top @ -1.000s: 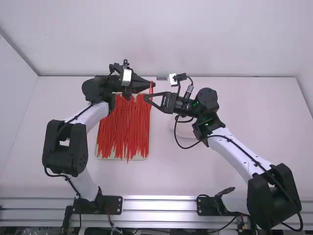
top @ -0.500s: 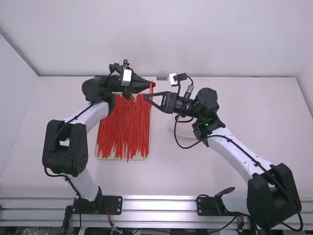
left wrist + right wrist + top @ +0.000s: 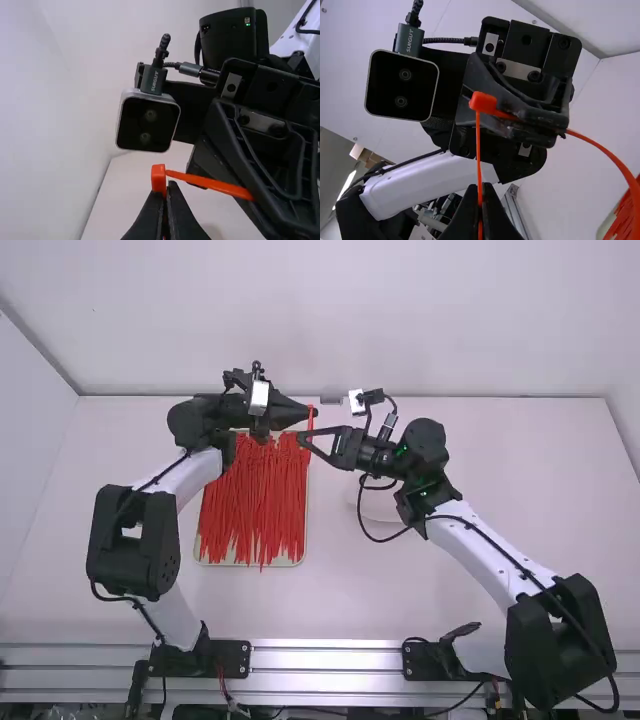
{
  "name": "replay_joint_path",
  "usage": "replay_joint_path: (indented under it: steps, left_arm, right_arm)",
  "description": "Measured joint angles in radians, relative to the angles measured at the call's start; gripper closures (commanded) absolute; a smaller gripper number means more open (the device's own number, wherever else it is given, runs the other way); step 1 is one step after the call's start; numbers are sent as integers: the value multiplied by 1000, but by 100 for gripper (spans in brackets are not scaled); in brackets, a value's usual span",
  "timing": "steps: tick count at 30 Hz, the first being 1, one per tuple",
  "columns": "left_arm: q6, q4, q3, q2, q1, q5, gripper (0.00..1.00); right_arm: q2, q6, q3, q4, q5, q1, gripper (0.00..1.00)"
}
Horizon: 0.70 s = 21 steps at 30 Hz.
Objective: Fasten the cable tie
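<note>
We see a thin red cable tie [image 3: 311, 426] held off the table between the two grippers, above the far end of a heap of red ties [image 3: 255, 505]. Its small square head [image 3: 158, 178] sits just past the left gripper [image 3: 165, 202], which pinches the strap beside it. From the head the strap runs straight into the right gripper [image 3: 480, 192], pinched there too. A further length curves away toward the heap.
</note>
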Motion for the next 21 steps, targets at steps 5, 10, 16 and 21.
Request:
replay_joint_path:
  steps: [5, 10, 16, 21]
  left_arm:
    - [0, 0, 0, 0, 0, 0, 99]
    - [0, 0, 0, 0, -1, -3, 99]
    - [0, 0, 0, 0, -9, -3, 99]
    - [0, 0, 0, 0, -9, -3, 99]
  right_arm:
    - [0, 0, 0, 0, 3, 0, 100]
    - [0, 8, 0, 0, 6, 0, 100]
    - [0, 9, 0, 0, 16, 10, 100]
    - [0, 11, 0, 0, 17, 19, 100]
